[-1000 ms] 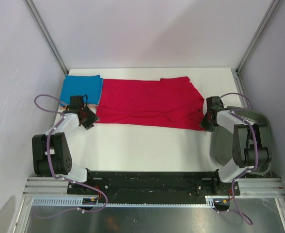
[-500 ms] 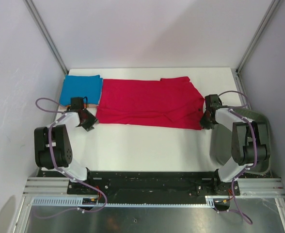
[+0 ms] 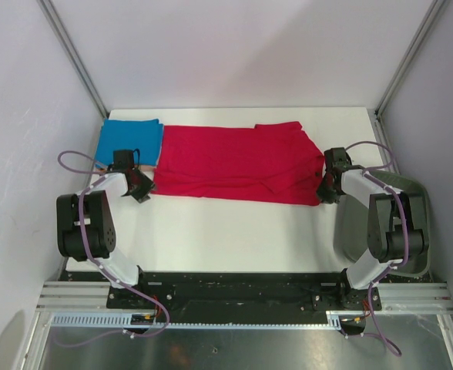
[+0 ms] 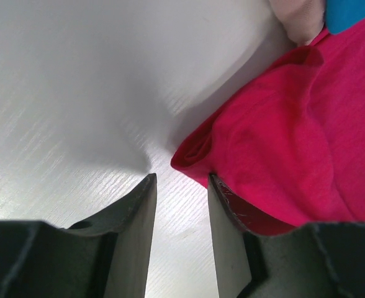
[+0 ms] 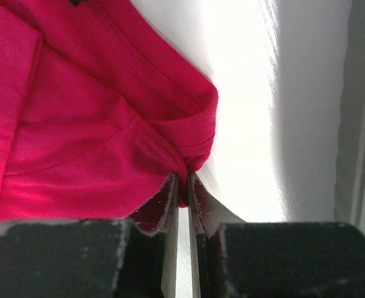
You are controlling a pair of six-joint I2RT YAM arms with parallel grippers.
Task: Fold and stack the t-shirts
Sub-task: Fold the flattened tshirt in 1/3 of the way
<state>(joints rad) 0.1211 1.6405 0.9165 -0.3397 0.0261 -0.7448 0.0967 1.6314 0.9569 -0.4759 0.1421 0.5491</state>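
Observation:
The red t-shirt (image 3: 234,162) lies folded lengthwise into a long band across the far half of the table. The blue t-shirt (image 3: 130,141) lies folded at its left end. The orange one is out of view. My left gripper (image 3: 143,190) is open at the band's near left corner; in the left wrist view that corner (image 4: 195,152) lies just past the fingertips (image 4: 146,186), the gap bare. My right gripper (image 3: 327,193) is shut on the band's near right corner, the cloth (image 5: 184,171) pinched between the pads.
The dark grey bin (image 3: 411,223) stands at the right edge beside the right arm. A pale cloth (image 4: 300,18) shows under the blue shirt's near edge. Metal frame posts (image 3: 76,58) rise at the back corners. White table (image 3: 234,231) lies in front of the shirt.
Both grippers have crept inward toward the red shirt's near corners. The shirt's right end has shifted slightly with the right gripper.

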